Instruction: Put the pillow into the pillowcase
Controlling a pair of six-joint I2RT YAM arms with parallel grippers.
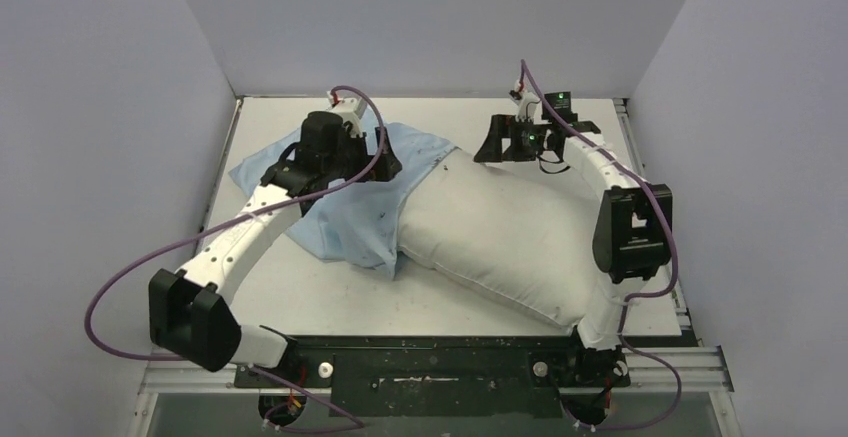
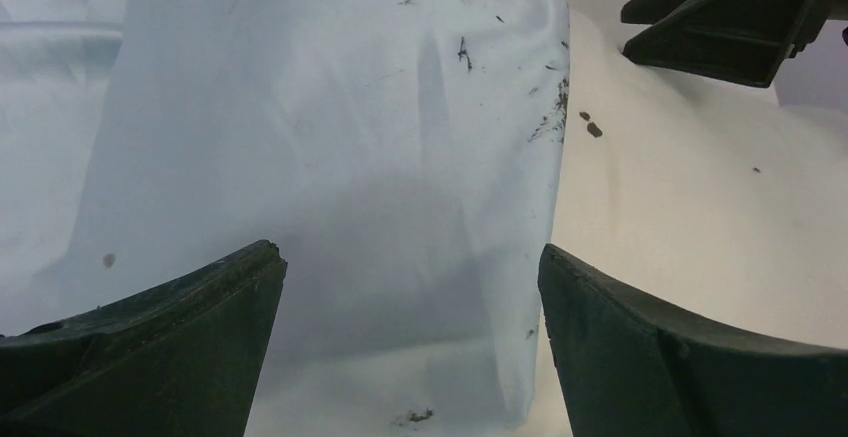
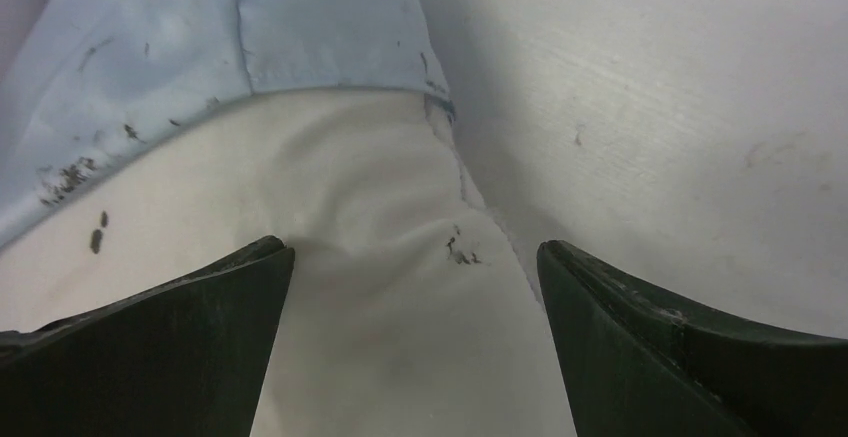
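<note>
On the left, our left gripper [image 2: 408, 267] is hovering with its fingers spread wide over the thin, wrinkled light-blue fabric pillowcase [image 1: 335, 212], gripping nothing. The cloth is lying limp on the white table [image 1: 300, 302], so we are risking a pinch that catches both layers and closes the mouth. Its hem is resting over one end of the plump, off-white speckled rectangular pillow [image 1: 500, 237], which is stretching toward the near right corner. Over the pillow's far corner our right gripper [image 3: 415, 257] is gaping too, empty. Pushing there could bunch the soft filling and drag the hem off.
</note>
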